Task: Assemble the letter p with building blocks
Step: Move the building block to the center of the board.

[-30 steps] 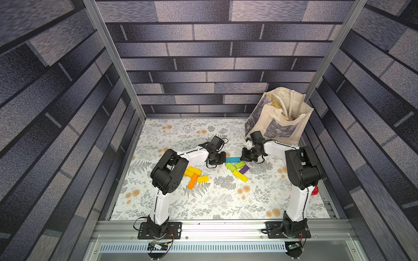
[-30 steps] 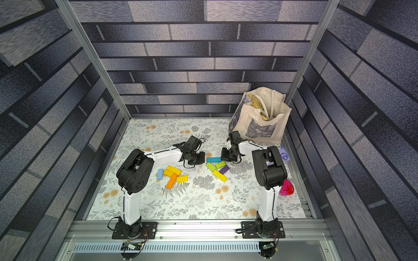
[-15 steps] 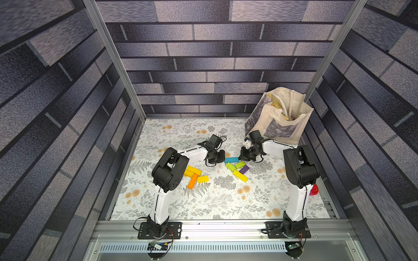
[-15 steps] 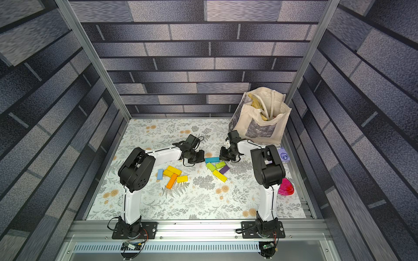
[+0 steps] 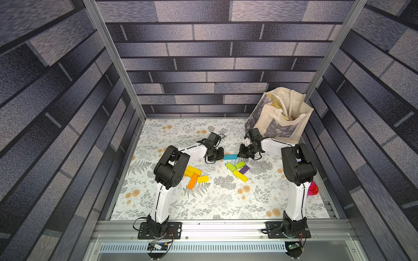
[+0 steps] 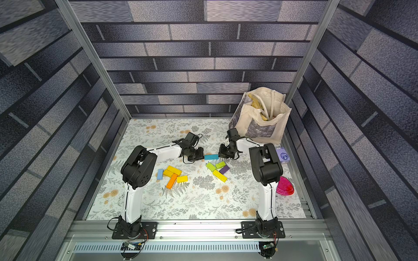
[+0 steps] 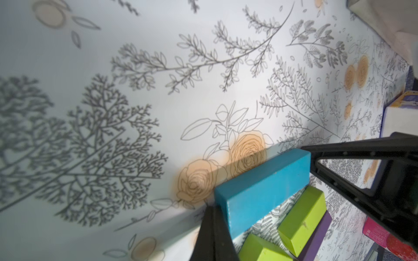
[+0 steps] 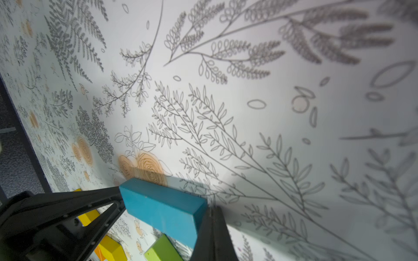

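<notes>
Bracing the teal block (image 5: 230, 156) end to end. It lies flat on the desk (image 5: 214, 203), directly between the two claw tips.

- Left claw (image 5: 221, 156): closed, empty, tip against one short end of the block.
- Right claw (image 5: 239, 155): closed, empty, tip at the opposite end. The left wrist view puts this contact near a corner rather than mid-face.
- Two lime green blocks (image 5: 235, 166) sit just beside the right claw's tip. A purple block (image 5: 244, 169) and a yellow block (image 5: 240, 175) lie just beyond them.
- A yellow and orange group (image 5: 193, 174) lies near the left claw, on its arm side, apart from the teal block.

Judgement: no P outline is formed yet.

Risks:
- An off-centre push at the corner could yaw the block or squirt it sideways out from between the tips.
- If the block swings toward the green pair, it would knock that cluster.
- Narrow closed tips give no hold, so uneven arm speed means lost contact.
</notes>
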You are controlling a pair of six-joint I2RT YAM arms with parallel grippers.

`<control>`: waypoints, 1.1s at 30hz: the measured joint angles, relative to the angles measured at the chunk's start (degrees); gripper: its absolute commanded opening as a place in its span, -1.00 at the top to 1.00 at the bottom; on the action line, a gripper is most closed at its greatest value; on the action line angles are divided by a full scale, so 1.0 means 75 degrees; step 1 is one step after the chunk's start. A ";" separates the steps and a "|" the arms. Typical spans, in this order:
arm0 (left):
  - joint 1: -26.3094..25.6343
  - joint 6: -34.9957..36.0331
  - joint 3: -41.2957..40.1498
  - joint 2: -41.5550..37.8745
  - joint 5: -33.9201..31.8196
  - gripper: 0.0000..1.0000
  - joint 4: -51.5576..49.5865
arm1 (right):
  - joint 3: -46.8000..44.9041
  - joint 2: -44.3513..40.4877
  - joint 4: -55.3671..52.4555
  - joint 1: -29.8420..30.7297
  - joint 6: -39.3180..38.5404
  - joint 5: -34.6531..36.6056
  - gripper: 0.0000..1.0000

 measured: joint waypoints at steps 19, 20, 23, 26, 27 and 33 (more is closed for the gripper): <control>0.0318 -0.0140 -0.0143 -0.0289 -0.0443 0.06 0.0157 | -0.0592 -0.1072 -0.0096 0.0169 -0.0070 0.1585 -0.13; 0.0335 -0.0134 -0.0289 -0.0455 -0.0493 0.07 0.0166 | -0.0694 -0.1259 -0.0163 0.0181 -0.0108 0.1661 -0.20; 0.0338 -0.0131 -0.0592 -0.0898 -0.0656 -0.02 0.0262 | -0.0953 -0.1766 -0.0373 0.0187 -0.0169 0.1810 -0.36; 0.0353 -0.0134 -0.0863 -0.1297 -0.0804 -0.06 0.0434 | -0.1247 -0.2165 -0.0615 0.0187 -0.0102 0.1920 -0.43; 0.0356 -0.0131 -0.0941 -0.1416 -0.0842 -0.08 0.0466 | -0.1358 -0.2264 -0.0673 0.0187 -0.0050 0.1941 -0.44; 0.0350 -0.0128 -0.1174 -0.1795 -0.0868 -0.10 0.0577 | -0.1888 -0.2565 -0.0874 0.0274 0.0510 0.1985 -0.46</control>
